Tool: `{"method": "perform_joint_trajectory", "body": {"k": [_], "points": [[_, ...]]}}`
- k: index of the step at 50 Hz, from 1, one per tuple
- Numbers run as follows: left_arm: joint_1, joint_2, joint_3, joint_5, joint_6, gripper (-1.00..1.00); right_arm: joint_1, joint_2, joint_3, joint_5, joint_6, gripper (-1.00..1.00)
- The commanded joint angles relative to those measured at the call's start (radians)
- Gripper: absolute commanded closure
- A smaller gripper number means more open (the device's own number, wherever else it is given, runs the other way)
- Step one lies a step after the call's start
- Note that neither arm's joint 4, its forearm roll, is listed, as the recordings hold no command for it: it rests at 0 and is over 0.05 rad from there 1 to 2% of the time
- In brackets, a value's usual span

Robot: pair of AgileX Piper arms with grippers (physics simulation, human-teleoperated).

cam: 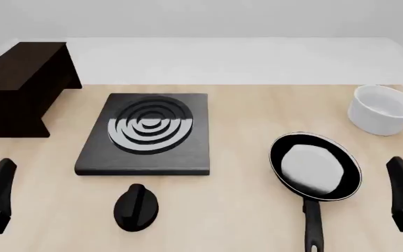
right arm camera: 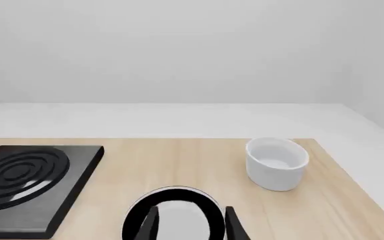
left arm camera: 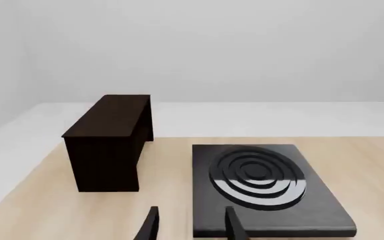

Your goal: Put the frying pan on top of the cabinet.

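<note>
Glossy black, pale grey inside: the frying pan (cam: 316, 166), on the light wood table (cam: 243, 210) at my right front, its long handle (cam: 313, 223) pointing back toward me. Untouched; nothing of mine is on it.

Dark brown wood: the cabinet (cam: 21, 86), far left, flat top bare, well apart from the pan, with the black stove plate (cam: 147, 133) between them.

White bowl (cam: 382, 109): far right, beyond the pan. Black knob (cam: 136, 206): near side of the stove plate.

My right gripper (right arm camera: 190, 225): fingers spread, holding nothing, the pan's bowl just ahead between them in the right wrist view.

My left gripper (left arm camera: 190, 225): fingers likewise apart and empty, facing the stove plate and cabinet.

Handling, as I judge it: rigid, probably fairly heavy at the bowl end, and its glossy finish is likely slippery. I would pinch the handle close to the bowl, so the weight tips less. From the front view the handle's exact thickness is hard to tell.
</note>
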Motion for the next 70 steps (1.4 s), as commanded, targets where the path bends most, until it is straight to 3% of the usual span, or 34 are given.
{"method": "perform_joint_trajectory", "body": {"k": [1, 16, 23, 28, 35, 45, 46, 47, 48, 50, 52, 54, 56, 60, 63, 64, 70], "points": [[-0.008, 0.013, -0.006, -0.002, -0.01, -1.0, -0.001, -0.019, -0.003, 0.021, -0.002, -1.0], [-0.042, 0.0, -0.014, -0.01, 0.005, -1.0, 0.007, -0.012, 0.001, 0.012, -0.006, -1.0], [-0.122, 0.065, -0.049, -0.049, -0.036, -1.0, 0.009, -0.015, -0.001, 0.014, -0.012, -1.0], [-0.236, 0.241, -0.116, -0.155, -0.101, -1.0, 0.005, -0.021, -0.001, 0.018, -0.011, -1.0], [-0.366, 0.385, -0.182, -0.241, -0.18, -1.0, 0.005, -0.022, -0.006, 0.022, -0.015, -1.0], [-0.477, 0.705, -0.293, -0.337, -0.233, -1.0, 0.005, -0.023, 0.002, 0.017, -0.021, -1.0], [-0.52, 0.742, -0.307, -0.359, -0.293, -1.0, 0.005, -0.02, -0.001, 0.017, -0.021, -1.0], [-0.52, 0.743, -0.307, -0.36, -0.293, -1.0, 0.005, -0.02, -0.001, 0.017, -0.021, -1.0], [-0.587, 0.819, -0.335, -0.374, -0.332, -1.0, 0.004, -0.021, 0.0, 0.016, -0.02, -1.0], [-0.628, 0.879, -0.349, -0.384, -0.362, -1.0, 0.003, -0.022, 0.002, 0.016, -0.02, -1.0], [-0.623, 0.947, -0.366, -0.394, -0.423, -1.0, 0.003, -0.019, -0.005, 0.017, -0.02, -1.0], [-0.679, 0.984, -0.383, -0.406, -0.444, -1.0, 0.003, -0.022, -0.001, 0.017, -0.02, -1.0], [-0.7, 1.047, -0.393, -0.428, -0.516, -1.0, 0.003, -0.022, -0.004, 0.019, -0.021, -1.0], [-0.767, 1.142, -0.419, -0.466, -0.582, -1.0, 0.004, -0.024, 0.0, 0.016, -0.023, -1.0], [-0.782, 1.181, -0.435, -0.473, -0.582, -1.0, 0.005, -0.025, 0.001, 0.016, -0.024, -1.0], [-0.824, 1.216, -0.445, -0.49, -0.602, -1.0, 0.005, -0.024, 0.001, 0.016, -0.024, -1.0], [-0.872, 1.309, -0.469, -0.53, -0.665, -1.0, 0.006, -0.025, 0.002, 0.015, -0.024, -1.0]]}}
